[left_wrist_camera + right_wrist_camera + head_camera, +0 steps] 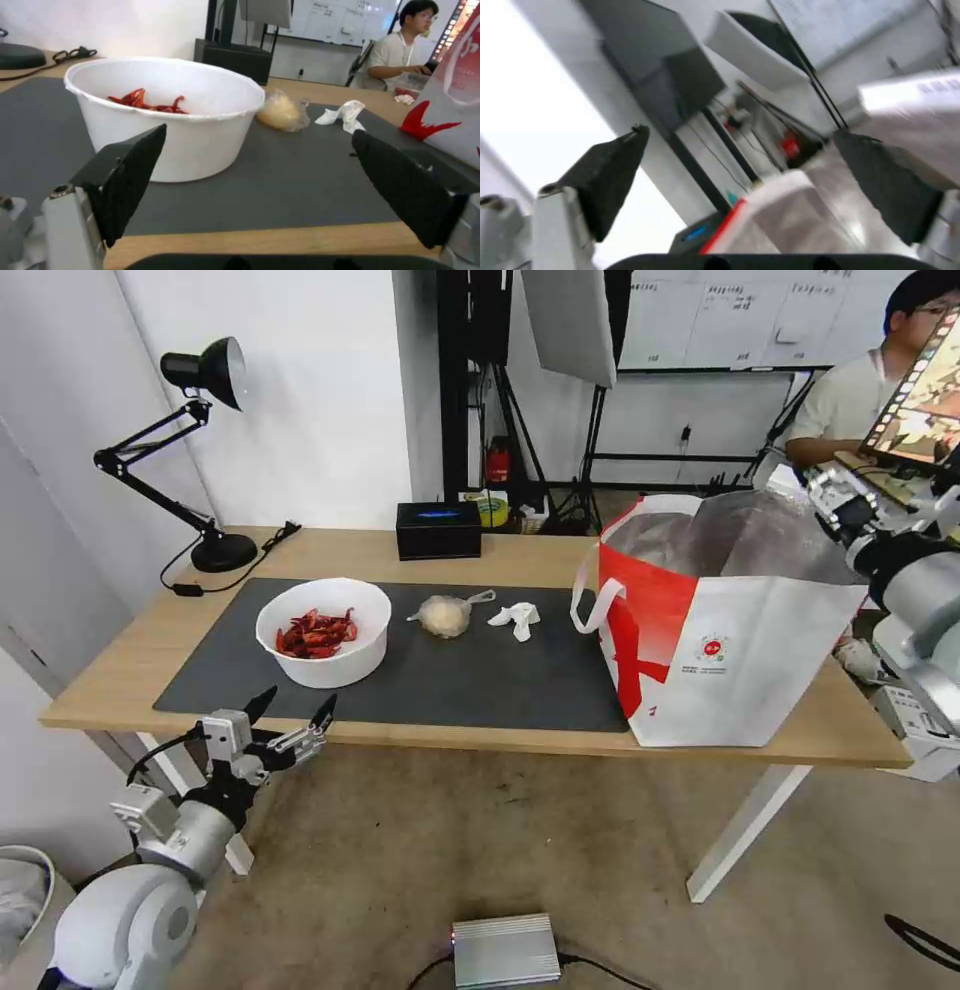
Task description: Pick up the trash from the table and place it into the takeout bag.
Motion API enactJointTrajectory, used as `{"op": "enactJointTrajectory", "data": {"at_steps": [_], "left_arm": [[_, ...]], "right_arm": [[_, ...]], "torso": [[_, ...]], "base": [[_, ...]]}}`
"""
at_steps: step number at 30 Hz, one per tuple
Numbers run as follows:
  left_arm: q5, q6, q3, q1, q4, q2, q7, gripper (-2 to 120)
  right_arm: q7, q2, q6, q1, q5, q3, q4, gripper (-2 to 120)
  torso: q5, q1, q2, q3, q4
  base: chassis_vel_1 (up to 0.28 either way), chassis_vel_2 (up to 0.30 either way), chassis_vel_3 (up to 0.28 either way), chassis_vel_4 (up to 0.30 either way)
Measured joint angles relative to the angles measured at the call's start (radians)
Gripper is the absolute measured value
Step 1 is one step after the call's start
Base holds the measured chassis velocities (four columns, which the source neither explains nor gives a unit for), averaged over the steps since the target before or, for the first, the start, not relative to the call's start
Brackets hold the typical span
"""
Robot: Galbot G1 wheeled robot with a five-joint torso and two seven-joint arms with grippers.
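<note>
On the dark mat (520, 680) of the table (130, 655) lies the trash: a white bowl of red crayfish shells (322, 632) (165, 112), a small knotted clear bag (445, 615) (281, 111) and a crumpled white tissue (516, 618) (344, 112). The takeout bag (740, 650) stands upright at the table's right end, its foil-lined mouth open. My left gripper (300, 698) (259, 131) is open, level with the table's front edge just before the bowl. My right gripper (740, 131) is open and holds nothing, raised beside the bag's far right rim (780, 202).
A black tissue box (438, 530) sits at the table's back edge, and a black desk lamp (200, 450) with its cord at the back left. A silver box (505, 950) lies on the floor in front. Stands and equipment fill the room behind the table.
</note>
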State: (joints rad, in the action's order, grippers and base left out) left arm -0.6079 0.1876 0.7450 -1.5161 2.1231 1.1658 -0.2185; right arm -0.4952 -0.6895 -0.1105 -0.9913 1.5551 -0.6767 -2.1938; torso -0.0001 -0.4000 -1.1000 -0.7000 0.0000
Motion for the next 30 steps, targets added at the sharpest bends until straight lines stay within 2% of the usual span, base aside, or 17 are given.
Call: {"op": "enactJointTrajectory", "data": {"at_steps": [3, 4, 6, 8, 10, 16, 18, 22, 24, 30], "left_arm": [[-0.012, -0.01, 0.004, -0.004, -0.001, -0.002, 0.003, 100], [-0.012, -0.01, 0.004, -0.004, -0.001, -0.002, 0.003, 100], [-0.02, -0.016, 0.004, -0.003, -0.004, -0.004, 0.019, 100], [-0.023, -0.017, 0.003, -0.002, -0.004, -0.004, 0.023, 100], [-0.026, -0.019, -0.008, 0.004, -0.009, -0.005, 0.032, 100], [-0.024, -0.029, -0.034, 0.021, -0.033, -0.004, 0.043, 100], [-0.022, -0.035, -0.05, 0.028, -0.042, -0.003, 0.05, 100], [-0.019, -0.041, -0.06, 0.035, -0.052, -0.004, 0.053, 100], [-0.016, -0.056, -0.077, 0.049, -0.076, -0.009, 0.057, 100], [-0.014, -0.069, -0.078, 0.057, -0.094, -0.011, 0.056, 100]], "right_arm": [[0.121, -0.001, 0.043, -0.087, -0.184, 0.006, -0.045, 92], [0.121, -0.001, 0.043, -0.087, -0.184, 0.006, -0.045, 92], [0.183, -0.013, 0.068, -0.158, -0.312, 0.008, -0.072, 96], [0.194, -0.017, 0.074, -0.175, -0.338, 0.008, -0.077, 96], [0.235, -0.039, 0.104, -0.245, -0.451, 0.004, -0.092, 100], [0.271, -0.086, 0.134, -0.324, -0.585, 0.002, -0.106, 100], [0.276, -0.126, 0.145, -0.352, -0.655, 0.004, -0.107, 100], [0.28, -0.15, 0.15, -0.366, -0.704, 0.005, -0.104, 100], [0.293, -0.183, 0.159, -0.391, -0.8, 0.007, -0.089, 100], [0.327, -0.243, 0.191, -0.446, -0.929, 0.013, -0.071, 100]], "torso": [[-0.0001, 0.0, 0.0, 0.0, 0.0001], [-0.0001, 0.0, 0.0, 0.0, 0.0001], [0.0, 0.0, 0.0, 0.0, 0.0002], [0.0, 0.0, 0.0, 0.0, 0.0001], [0.0001, 0.0, 0.0, 0.0, 0.0], [-0.0001, 0.0, 0.0, 0.0, 0.0], [0.0001, 0.0, 0.0, 0.0, 0.0], [0.0001, 0.0, 0.0, 0.0, 0.0], [0.0, 0.0, 0.0, 0.0, 0.0001], [0.0, 0.0, 0.0, 0.0, 0.0]], "base": [[0.0, 0.0, 0.0, 0.0], [0.0, 0.0, 0.0, 0.0], [0.0, 0.0, 0.0, 0.0], [0.0, 0.0, 0.0, 0.0], [0.0, 0.0, 0.0, 0.0], [0.0, 0.0, 0.0, 0.0], [0.0, 0.0, 0.0, 0.0], [0.0, 0.0, 0.0, 0.0], [0.0, 0.0, 0.0, 0.0], [0.0, 0.0, 0.0, 0.0]]}}
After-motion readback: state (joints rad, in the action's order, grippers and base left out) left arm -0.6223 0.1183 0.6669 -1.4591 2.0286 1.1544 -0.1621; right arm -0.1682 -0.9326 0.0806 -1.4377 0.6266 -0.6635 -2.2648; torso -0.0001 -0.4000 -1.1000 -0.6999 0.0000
